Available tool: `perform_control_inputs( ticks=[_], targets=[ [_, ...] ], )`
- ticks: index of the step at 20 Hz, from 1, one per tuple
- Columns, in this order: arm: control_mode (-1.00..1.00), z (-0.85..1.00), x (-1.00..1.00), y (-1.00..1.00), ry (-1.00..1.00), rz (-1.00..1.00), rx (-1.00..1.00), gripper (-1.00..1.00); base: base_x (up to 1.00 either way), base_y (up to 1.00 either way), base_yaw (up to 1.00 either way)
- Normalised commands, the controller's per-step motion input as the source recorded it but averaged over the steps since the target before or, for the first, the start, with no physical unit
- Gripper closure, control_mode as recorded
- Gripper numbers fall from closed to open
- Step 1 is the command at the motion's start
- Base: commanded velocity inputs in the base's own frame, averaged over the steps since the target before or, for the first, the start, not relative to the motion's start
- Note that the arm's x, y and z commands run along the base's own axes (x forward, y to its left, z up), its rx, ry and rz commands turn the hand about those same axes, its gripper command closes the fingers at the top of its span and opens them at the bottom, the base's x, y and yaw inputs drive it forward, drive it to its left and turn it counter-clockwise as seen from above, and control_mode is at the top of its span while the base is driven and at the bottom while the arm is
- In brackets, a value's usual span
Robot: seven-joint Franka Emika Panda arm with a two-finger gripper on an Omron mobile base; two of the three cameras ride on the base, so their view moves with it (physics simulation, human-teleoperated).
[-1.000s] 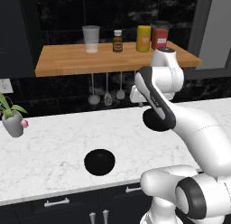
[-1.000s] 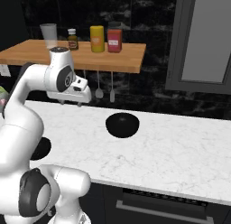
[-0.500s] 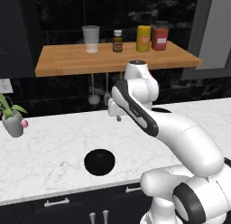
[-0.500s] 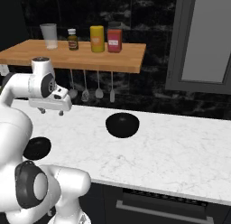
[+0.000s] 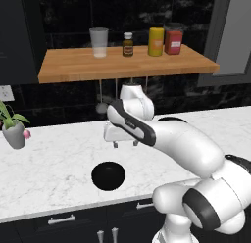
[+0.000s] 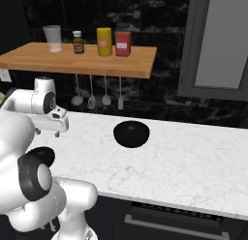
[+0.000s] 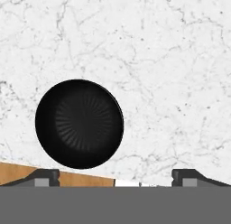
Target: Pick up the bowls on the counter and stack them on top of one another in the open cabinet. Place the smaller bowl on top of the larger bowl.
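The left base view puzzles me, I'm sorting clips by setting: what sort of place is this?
A rendered kitchen, most likely: a marble counter with drawer fronts below, utensils hanging under a wooden shelf of jars, and black bowls.

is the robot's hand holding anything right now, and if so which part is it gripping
Nothing is held. The hand hangs open above the white marble counter, and the wide matte-black bowl lies untouched below it.

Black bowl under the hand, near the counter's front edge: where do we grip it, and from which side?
Grip the rim of the bowl, coming straight down. It sits upright on the counter, opening up, nothing beside it. One finger inside the wall, one outside. The gripper hangs above it, jaws wide apart.
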Motion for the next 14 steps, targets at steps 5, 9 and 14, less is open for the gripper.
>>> perform_control_inputs(
  ticks=[5,9,14],
  targets=[
    [-1.0,-0.6,0.0,0.0,0.03,0.04,-0.01,-1.0,0.0,0.0,0.0],
    [-1.0,-0.56,-0.01,0.0,-0.01,0.03,-0.07,-1.0,0.0,0.0,0.0],
    [-1.0,-0.66,0.0,0.04,0.0,0.0,0.0,-1.0,0.0,0.0,0.0]
  ],
)
